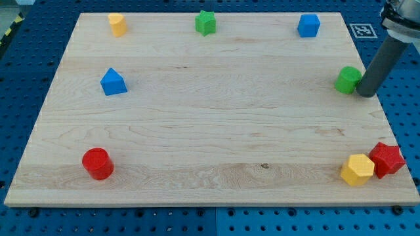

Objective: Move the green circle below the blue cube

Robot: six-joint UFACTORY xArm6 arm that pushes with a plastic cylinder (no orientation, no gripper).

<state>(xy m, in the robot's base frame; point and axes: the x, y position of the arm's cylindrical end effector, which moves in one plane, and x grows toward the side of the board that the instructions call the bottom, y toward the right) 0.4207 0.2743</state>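
Placement explains most of this moment: my tip stands at the view's right edge of the board, touching or just beside the right flank of the green circle, so any push from there would drive that block toward the view's left. That side makes sense, since the blue cube sits near the top edge, up and to the left of the green circle, and the spot below it lies a short way leftward of where the circle rests now. As for the tool, it is a plain rod with nothing to spread or press together; it pinches nothing and merely leans against, or very nearly against, the circle, and I cannot tell for certain whether contact is made. The circle itself sits close to the right edge, about level with the upper third of the board, well apart from the other blocks. I judge the task barely begun, with the leftward shove yet to come. Elsewhere 6 blocks stay out of the way: a yellow block and a green star along the top, a blue house-shaped block at the left, a red cylinder at lower left, and a yellow block touching a red block at lower right.
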